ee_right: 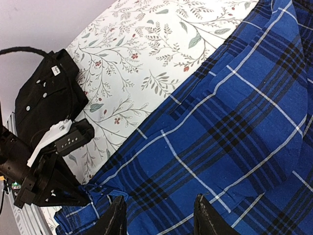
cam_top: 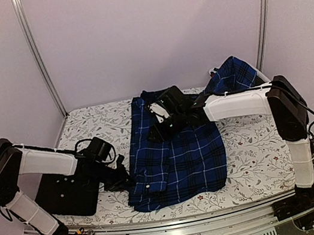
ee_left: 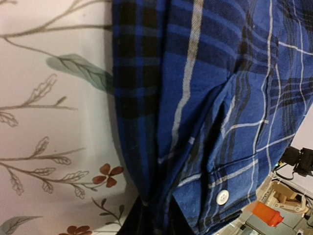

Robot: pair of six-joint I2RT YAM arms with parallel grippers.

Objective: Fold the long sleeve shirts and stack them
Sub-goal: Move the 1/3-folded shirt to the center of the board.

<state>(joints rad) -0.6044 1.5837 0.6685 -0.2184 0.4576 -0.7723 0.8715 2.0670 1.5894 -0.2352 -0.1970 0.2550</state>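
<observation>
Here's the blue plaid button-up shirt with black and thin white lines (cam_top: 178, 153), spread lengthways down the middle of the white floral-printed table cover (cam_top: 246, 138), partly folded with its long edges turned in. Over on the left the plain black shirt with small white buttons (cam_top: 67, 194) is already a compact folded bundle, so my read is one shirt done, one in hand, and stacking not yet begun.

The left gripper (cam_top: 121, 177) sits low at the plaid shirt's left edge. In the right wrist view its tip meets the cloth near the bottom corner, but its own camera is filled with plaid and a small white cuff button (ee_left: 222, 197), and I cannot tell whether the pincer has bitten the edge.

The right gripper (ee_right: 159, 198) hovers over the collar end, fingers spread with nothing between them, only plaid below.

A bunch of blue plaid cloth (cam_top: 232, 75) lies at the back right corner; whether it belongs to this shirt, I can't say.

Next, I'd judge, the left needs a firm pinch on that edge, then a lift across toward the middle. The right could pin the top down so the shirt doesn't drag.
</observation>
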